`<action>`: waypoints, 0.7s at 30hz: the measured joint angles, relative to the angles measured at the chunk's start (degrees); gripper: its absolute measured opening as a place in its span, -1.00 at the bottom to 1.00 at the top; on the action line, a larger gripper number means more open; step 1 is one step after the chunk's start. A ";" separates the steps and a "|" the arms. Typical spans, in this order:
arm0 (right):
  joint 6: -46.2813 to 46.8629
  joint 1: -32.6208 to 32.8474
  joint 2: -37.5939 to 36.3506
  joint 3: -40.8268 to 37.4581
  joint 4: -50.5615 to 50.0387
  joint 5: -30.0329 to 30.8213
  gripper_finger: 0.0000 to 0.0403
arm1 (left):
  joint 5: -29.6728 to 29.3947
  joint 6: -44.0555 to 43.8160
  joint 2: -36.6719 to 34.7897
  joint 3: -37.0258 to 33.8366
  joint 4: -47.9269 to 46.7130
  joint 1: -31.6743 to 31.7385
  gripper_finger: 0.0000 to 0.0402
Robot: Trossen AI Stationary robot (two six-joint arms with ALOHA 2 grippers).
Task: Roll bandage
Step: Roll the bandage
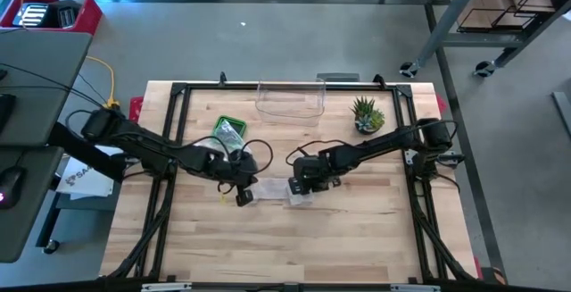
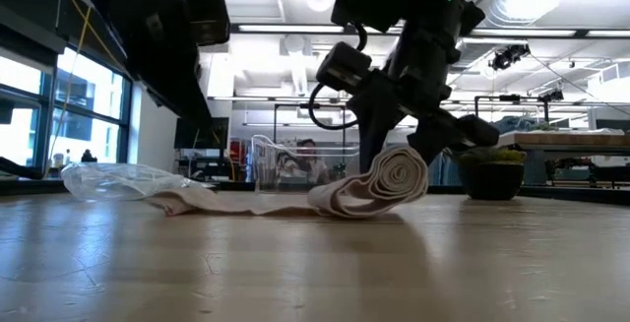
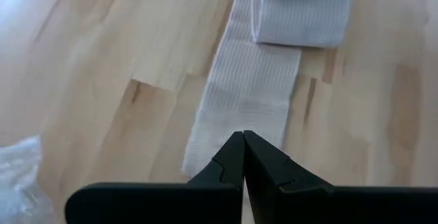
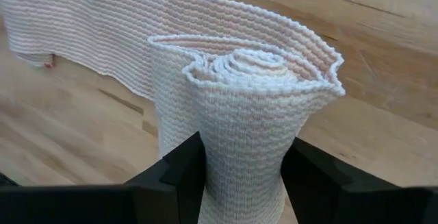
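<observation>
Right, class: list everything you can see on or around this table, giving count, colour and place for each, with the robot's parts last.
bandage: one, white, table middle, partly rolled, tail flat
plastic bag: one, clear, by the tail end
green tray: one, behind the left arm
clear box: one, table's back edge
plant: one, green, back right
table: one, pale wood
right gripper: dark, part open around the roll
left gripper: dark, shut, above the tail

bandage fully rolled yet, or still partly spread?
Partly rolled. The right gripper is part open around the rolled part of the bandage; a flat tail stretches across the table.
</observation>
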 joint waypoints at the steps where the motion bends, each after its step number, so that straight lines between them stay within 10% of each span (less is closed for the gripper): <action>1: 0.00 0.01 -0.01 0.02 -0.03 0.02 -0.18 | -0.27 1.14 0.64 0.00 0.76 0.00 -1.00; 21: 0.02 0.01 -0.35 0.13 -0.21 -3.68 -0.18 | 6.36 2.36 18.04 0.09 15.66 1.20 -1.00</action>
